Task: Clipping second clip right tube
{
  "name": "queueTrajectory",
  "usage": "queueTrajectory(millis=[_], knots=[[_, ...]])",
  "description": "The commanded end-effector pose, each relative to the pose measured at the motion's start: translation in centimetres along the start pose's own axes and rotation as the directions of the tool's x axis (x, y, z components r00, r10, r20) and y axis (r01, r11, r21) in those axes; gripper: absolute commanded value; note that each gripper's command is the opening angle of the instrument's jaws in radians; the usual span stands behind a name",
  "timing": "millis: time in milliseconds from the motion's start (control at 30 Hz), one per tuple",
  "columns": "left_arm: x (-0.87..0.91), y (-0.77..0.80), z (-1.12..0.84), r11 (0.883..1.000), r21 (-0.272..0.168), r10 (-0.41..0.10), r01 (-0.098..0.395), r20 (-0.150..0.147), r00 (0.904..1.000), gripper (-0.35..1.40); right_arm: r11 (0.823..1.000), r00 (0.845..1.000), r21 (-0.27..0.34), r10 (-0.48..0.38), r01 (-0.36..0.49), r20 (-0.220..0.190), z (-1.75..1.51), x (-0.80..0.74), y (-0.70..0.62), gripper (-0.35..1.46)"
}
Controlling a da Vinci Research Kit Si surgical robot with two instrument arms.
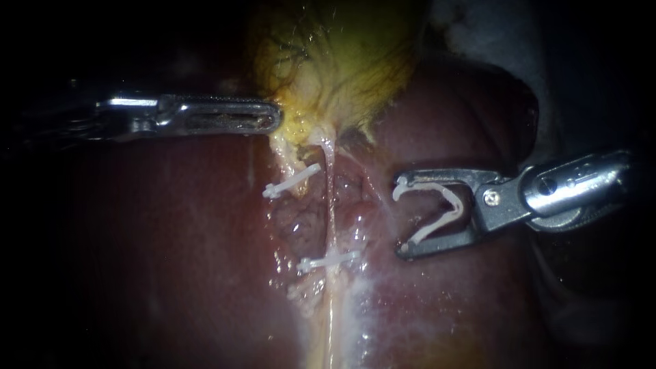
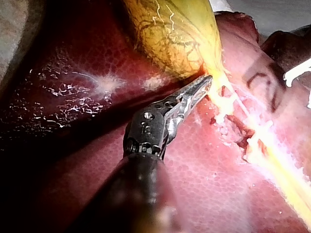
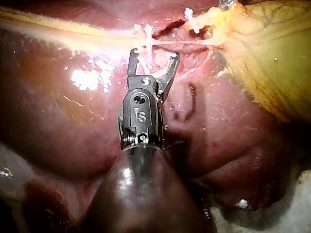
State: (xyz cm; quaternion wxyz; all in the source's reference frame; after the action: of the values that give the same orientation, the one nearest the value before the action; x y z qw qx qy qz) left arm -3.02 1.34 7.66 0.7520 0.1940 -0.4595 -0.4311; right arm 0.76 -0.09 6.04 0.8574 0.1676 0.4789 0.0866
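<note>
Right tool (image 1: 402, 219), right of centre: the jaws stand wide apart and hold the new clip (image 1: 444, 201) between them. No tissue is gripped. The tool lies beside the right tube (image 1: 331, 205) and does not touch it.

Right tube: it runs down the centre from the gallbladder (image 1: 335, 61). A set clip (image 1: 328, 261) crosses it low down.

Left tool (image 1: 273, 117), upper left: clenched on the gallbladder's edge.

Recommendation:
- Advance until the tube lies fully between both legs of the clip.
- Stay above the set clip and clear of the liver (image 1: 171, 239).
- Confirm that the clip's ends pass beyond the tube before closing.
</note>
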Motion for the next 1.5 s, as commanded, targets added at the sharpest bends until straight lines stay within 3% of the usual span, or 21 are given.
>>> queueTrajectory(millis=[33, 167, 300, 467, 633, 867, 1100, 1300, 1500], knots=[[-0.01, -0.01, -0.01, 1.000, 0.002, 0.000, 0.000, -0.001, 1.0000, -0.35, 1.000, 1.000, 0.000, 0.000, 0.000, 0.000, 0.00, 0.01, 0.00, 0.58], [-0.10, -0.07, -0.15, 1.000, 0.008, -0.006, 0.006, -0.004, 1.0000, -0.35, 1.000, 1.000, 0.000, 0.000, 0.000, 0.000, 0.00, 0.01, 0.00, 0.58], [-0.31, -0.15, -0.41, 1.000, 0.003, 0.013, -0.012, -0.007, 0.9999, -0.35, 1.000, 1.000, 0.001, 0.000, 0.000, 0.000, 0.00, 0.01, 0.00, 0.58], [-0.54, -0.17, -0.77, 1.000, -0.014, 0.022, -0.022, 0.027, 0.9994, -0.35, 1.000, 1.000, 0.001, -0.001, 0.001, -0.001, 0.00, 0.01, 0.00, 0.58], [-0.72, -0.18, -0.97, 0.999, -0.019, 0.033, -0.032, 0.054, 0.9980, -0.35, 1.000, 1.000, 0.007, -0.001, 0.001, -0.002, 0.01, 0.01, 0.00, 0.58], [-0.75, -0.23, -0.98, 0.999, -0.023, 0.036, -0.035, 0.063, 0.9973, -0.35, 0.999, 1.000, 0.041, -0.009, 0.009, -0.009, 0.04, 0.03, 0.01, 0.56], [-0.76, -0.24, -0.93, 0.999, -0.024, 0.035, -0.034, 0.067, 0.9971, -0.35, 0.990, 0.995, 0.095, 0.104, -0.103, -0.007, 0.18, 0.10, 0.05, 0.56], [-0.77, -0.26, -0.90, 0.999, -0.026, 0.035, -0.033, 0.067, 0.9971, -0.35, 0.968, 0.973, 0.108, 0.228, -0.225, -0.020, 0.40, 0.15, 0.09, 0.55], [-0.77, -0.31, -0.89, 0.999, -0.033, 0.034, -0.032, 0.069, 0.9970, -0.35, 0.943, 0.949, 0.122, 0.314, -0.310, -0.021, 0.63, 0.09, 0.15, 0.55]])
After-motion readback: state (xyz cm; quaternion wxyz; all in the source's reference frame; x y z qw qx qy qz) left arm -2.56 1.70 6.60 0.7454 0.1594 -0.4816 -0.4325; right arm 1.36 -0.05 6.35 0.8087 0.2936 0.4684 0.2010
